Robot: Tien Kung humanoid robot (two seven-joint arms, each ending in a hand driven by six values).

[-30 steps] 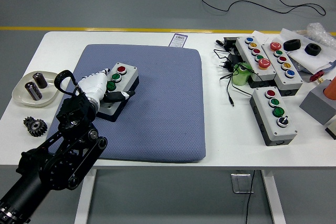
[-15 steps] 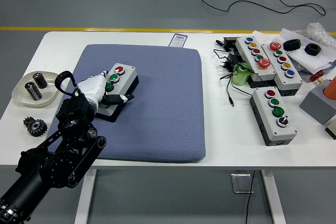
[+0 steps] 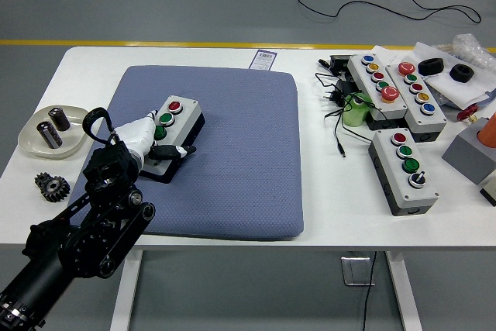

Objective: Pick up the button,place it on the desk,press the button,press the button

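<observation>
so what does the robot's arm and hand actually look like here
Only the left arm shows, entering from the lower left corner. It is black, built of chunky jointed segments with round pivot housings, and a thin black cable loops up near the wrist. The left hand is white or light grey with black fingertips. No markings are readable. The right arm is out of view.

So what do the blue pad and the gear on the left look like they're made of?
The blue pad looks like fabric-covered foam: matte, dimpled weave, soft rounded edges. The gear looks like dark metal, probably steel: a dull sheen on its teeth, though molded plastic can't be ruled out.
</observation>
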